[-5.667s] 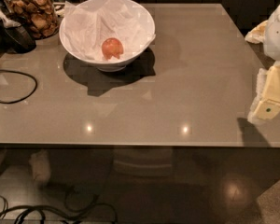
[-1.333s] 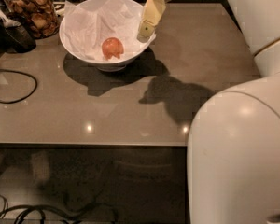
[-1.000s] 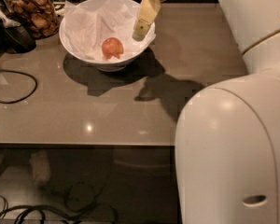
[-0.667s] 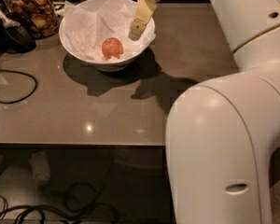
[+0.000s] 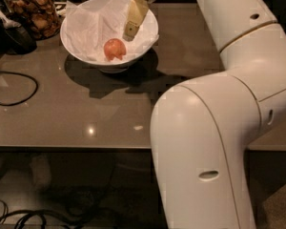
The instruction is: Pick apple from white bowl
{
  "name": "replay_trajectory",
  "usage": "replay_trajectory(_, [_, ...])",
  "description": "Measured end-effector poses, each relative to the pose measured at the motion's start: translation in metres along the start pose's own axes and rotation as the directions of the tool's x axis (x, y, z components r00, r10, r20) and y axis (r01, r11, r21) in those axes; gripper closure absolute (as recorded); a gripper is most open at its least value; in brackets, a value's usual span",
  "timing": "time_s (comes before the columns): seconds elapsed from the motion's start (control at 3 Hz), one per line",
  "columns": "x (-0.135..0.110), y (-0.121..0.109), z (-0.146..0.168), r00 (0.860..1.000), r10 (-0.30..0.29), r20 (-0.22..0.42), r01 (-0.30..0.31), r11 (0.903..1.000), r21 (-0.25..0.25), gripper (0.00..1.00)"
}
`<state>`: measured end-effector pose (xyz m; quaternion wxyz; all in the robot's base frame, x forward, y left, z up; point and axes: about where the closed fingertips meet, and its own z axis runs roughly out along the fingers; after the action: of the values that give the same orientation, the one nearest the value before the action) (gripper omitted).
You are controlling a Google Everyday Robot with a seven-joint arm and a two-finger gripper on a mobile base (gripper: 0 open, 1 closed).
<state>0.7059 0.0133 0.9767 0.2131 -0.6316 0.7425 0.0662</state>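
In the camera view, the tool [image 5: 132, 26] hangs over the right half of the white bowl [image 5: 66, 42], its pale yellowish tip pointing down inside the rim and ending just above the crumpled white paper [image 5: 86, 25] that lines the bowl. How wide the tool stands cannot be told from here, and nothing is seen in its grasp. The apple [image 5: 114, 49] lies just below and a little to the left of the tool's tip, low in the bowl on the paper, close to the tip but apart from it. A raised fold of paper stands to the left of the tool, and the bowl's right rim runs close beside it. The bowl sits on the grey-brown table [image 5: 86, 111], casting a dark shadow toward the near edge. Well to the left of the tool, past the bowl, a glass jar [image 5: 31, 11] of brown snacks stands at the table's far corner, with a dark rounded object [image 5: 12, 36] just in front of it. A black cable [image 5: 32, 87] loops on the table farther left and nearer the camera. The robot's white arm [image 5: 214, 142] fills the right side, rising from the near edge and bending back toward the tool. More cables [image 5: 19, 217] lie on the floor under the table.
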Motion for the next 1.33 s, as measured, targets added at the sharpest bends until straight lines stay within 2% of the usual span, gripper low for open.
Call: replay_trajectory(1.33, [-0.019, -0.013, 0.031, 1.000, -0.002, 0.001, 0.002, 0.9999, -0.013, 0.10])
